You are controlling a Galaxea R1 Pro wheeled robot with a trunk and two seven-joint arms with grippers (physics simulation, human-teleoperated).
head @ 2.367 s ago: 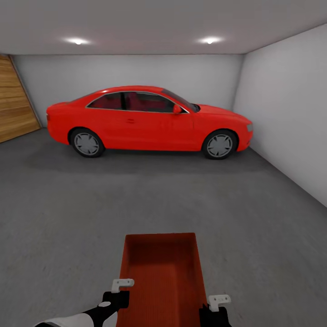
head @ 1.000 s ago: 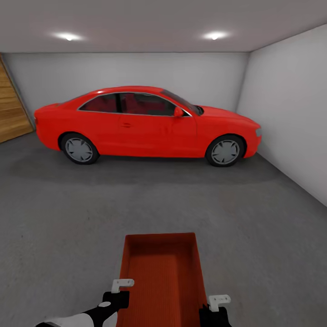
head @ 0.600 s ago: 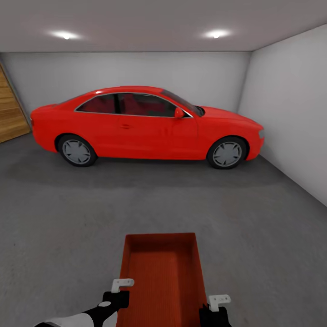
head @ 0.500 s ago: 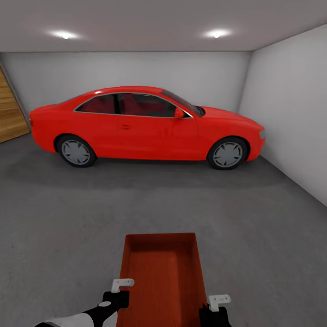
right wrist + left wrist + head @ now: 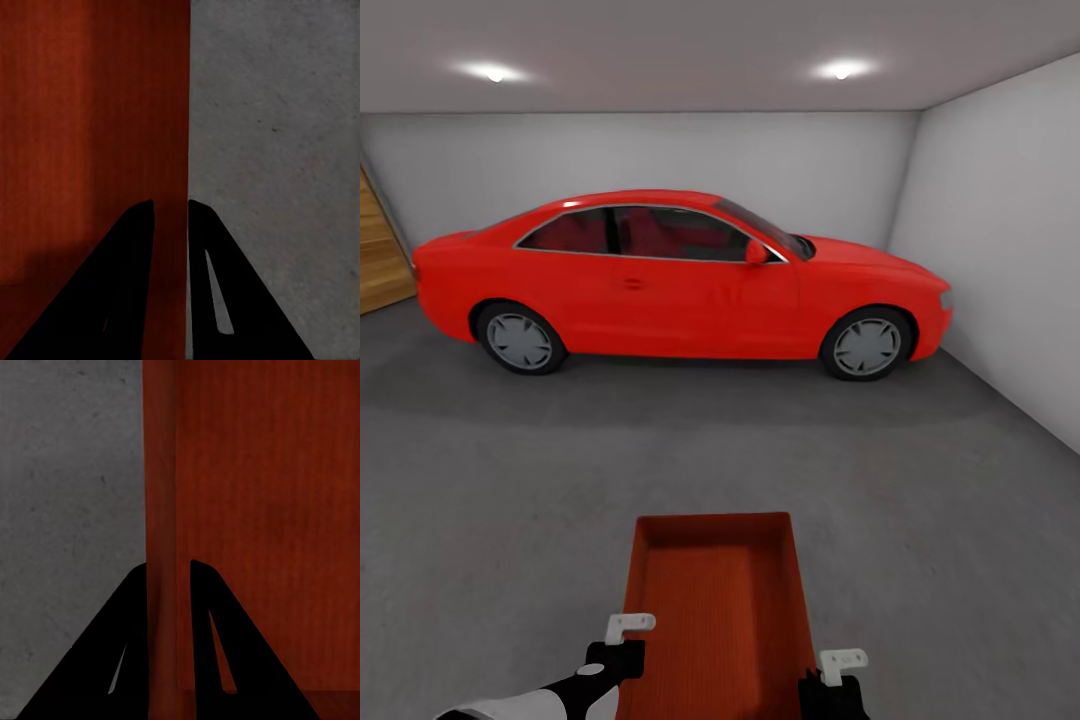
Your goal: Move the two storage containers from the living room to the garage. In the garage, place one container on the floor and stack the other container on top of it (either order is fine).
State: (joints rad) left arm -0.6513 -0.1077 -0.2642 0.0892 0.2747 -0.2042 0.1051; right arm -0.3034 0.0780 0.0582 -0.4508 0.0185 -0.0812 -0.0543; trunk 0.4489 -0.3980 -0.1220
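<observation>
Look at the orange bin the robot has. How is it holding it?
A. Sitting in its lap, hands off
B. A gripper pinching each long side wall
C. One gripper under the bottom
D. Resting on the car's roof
B: the left gripper and right gripper each clamp a side wall of the storage container, one finger either side.

One orange-red bin is held level above the grey concrete floor of the garage, long axis pointing ahead toward the red car. It is rectangular and open-topped, with low walls and a finely ribbed bottom, and it is empty. Its left wall and right wall each stand between a gripper's fingers.
</observation>
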